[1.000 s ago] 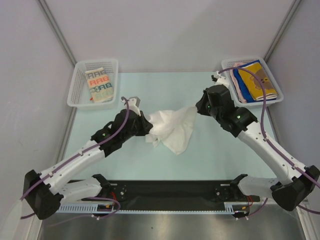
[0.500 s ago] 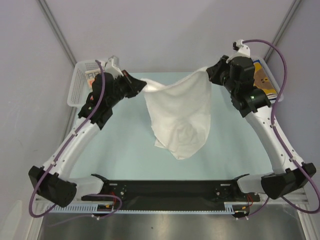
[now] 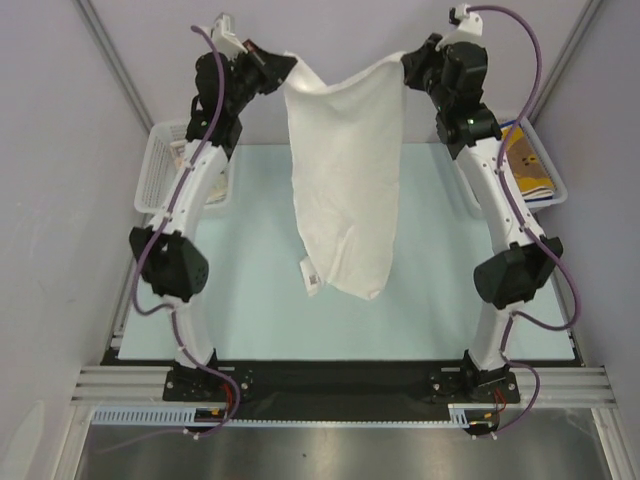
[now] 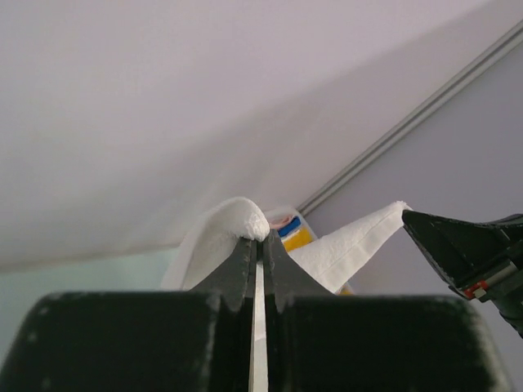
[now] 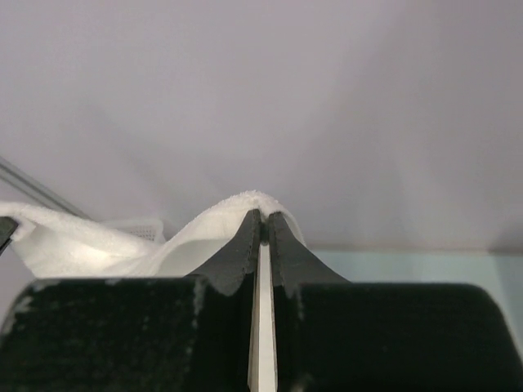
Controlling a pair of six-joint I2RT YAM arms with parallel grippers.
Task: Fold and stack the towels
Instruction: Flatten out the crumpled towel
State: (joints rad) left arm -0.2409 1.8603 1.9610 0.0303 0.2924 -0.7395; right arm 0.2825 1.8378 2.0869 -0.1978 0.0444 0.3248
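A plain white towel (image 3: 345, 180) hangs spread in the air above the table, held by its two top corners. My left gripper (image 3: 283, 68) is shut on the left corner, and the white towel (image 4: 233, 224) bulges over its closed fingertips in the left wrist view. My right gripper (image 3: 405, 60) is shut on the right corner, where the white towel (image 5: 237, 208) wraps its tips. The towel's lower edge hangs over the table's middle, with a small folded corner at its bottom left. Folded yellow and blue towels (image 3: 532, 165) lie in the right basket.
A white mesh basket (image 3: 163, 170) at the back left is mostly hidden by my raised left arm. The right basket (image 3: 545, 150) stands at the back right behind my right arm. The pale green table (image 3: 450, 290) lies below the hanging towel.
Both arms rose high and moved toward the back wall, lifting the white towel, already held between them, until it hangs stretched out flat.
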